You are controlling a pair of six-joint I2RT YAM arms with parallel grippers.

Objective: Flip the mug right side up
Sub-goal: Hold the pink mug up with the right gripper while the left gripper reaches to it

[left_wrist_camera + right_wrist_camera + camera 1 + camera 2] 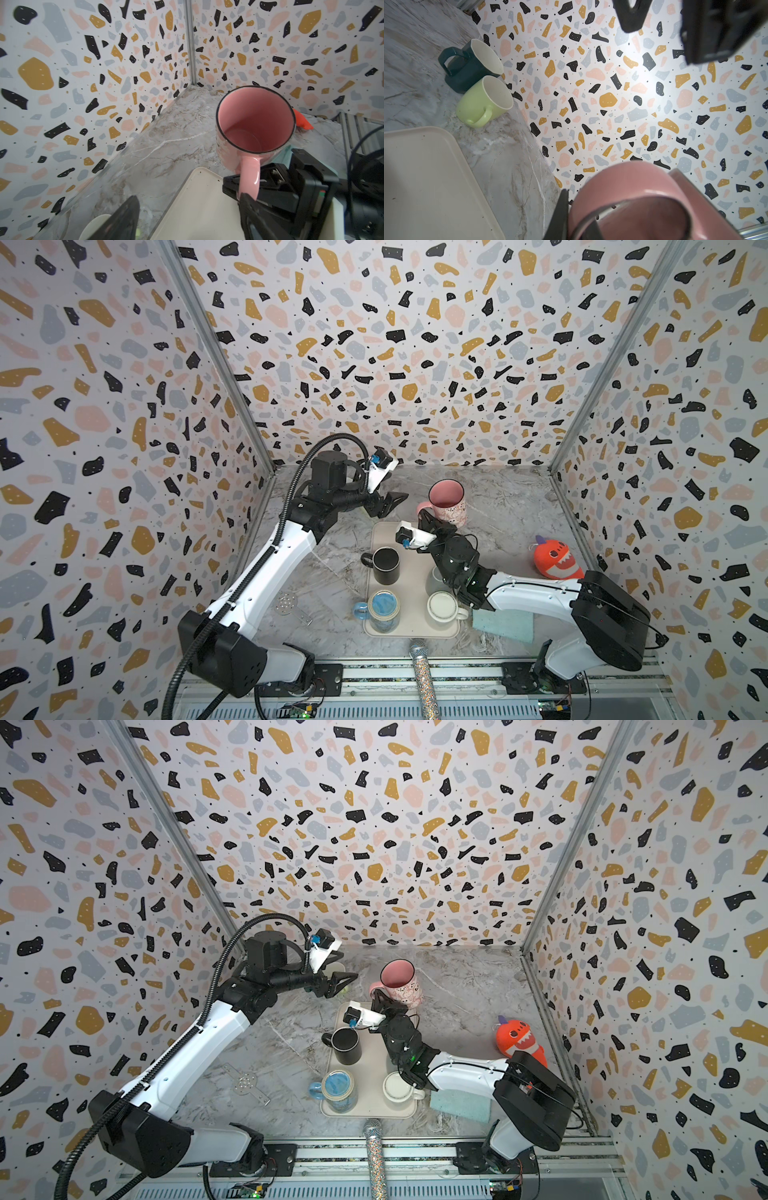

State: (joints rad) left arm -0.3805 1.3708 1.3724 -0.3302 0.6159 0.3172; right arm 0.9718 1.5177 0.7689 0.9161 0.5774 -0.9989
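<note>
Pink mug (448, 506) upright, handle (249, 176) in pinching right jaws; left jaws spread, nearby.

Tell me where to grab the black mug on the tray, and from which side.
Take the black mug by its handle, coming in from the robot's left with the open left gripper. The mug stands on the tray with the handle jutting leftward, unobstructed; the right gripper is shut on the pink mug's handle.
</note>
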